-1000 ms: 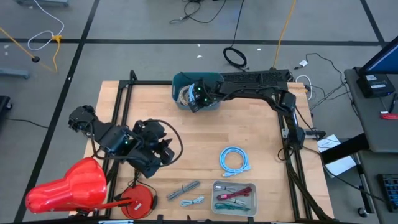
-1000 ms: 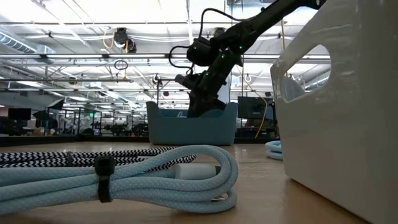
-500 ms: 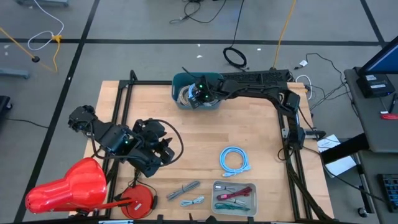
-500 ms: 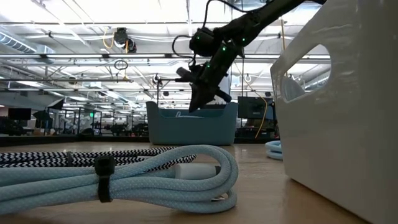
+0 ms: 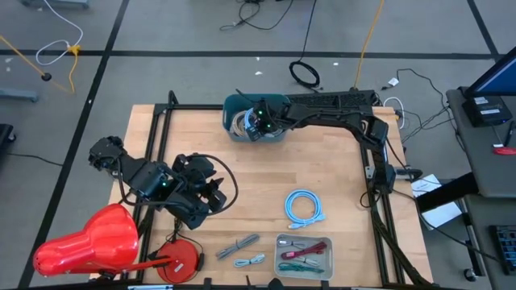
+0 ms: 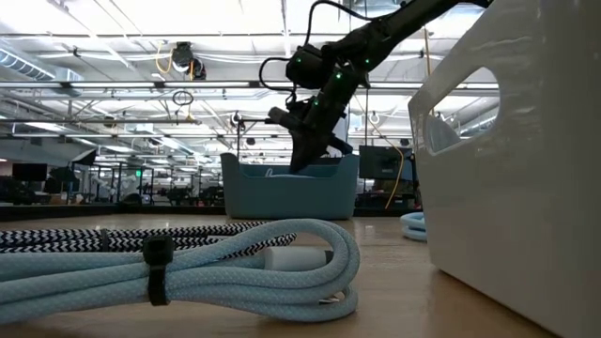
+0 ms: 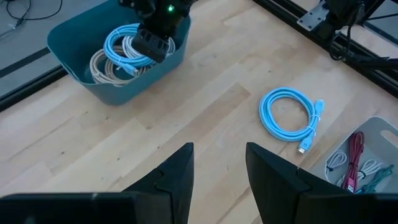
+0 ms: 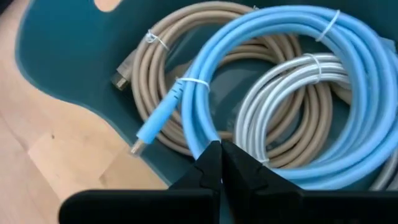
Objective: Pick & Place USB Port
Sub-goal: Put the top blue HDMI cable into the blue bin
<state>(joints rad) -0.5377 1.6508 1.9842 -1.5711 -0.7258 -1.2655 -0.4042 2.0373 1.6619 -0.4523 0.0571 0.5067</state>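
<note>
1. Our right gripper (image 5: 251, 127) has lifted out of the blue bin (image 5: 234, 105) at the desk's far edge since a second ago. It now hangs just above the bin, fingers (image 8: 211, 163) pinched shut and empty.
2. So nothing came up; the pick likely needs another try.
3. The coiled cables (image 8: 292, 93), blue, beige and grey, lie in the bin.
4. Our left gripper (image 7: 217, 168) waits near the desk's left edge, fingers partly apart, empty.
5. A loose blue cable (image 5: 304, 206) and a tray (image 5: 305, 256) lie near the front edge, clear of the way.
</note>
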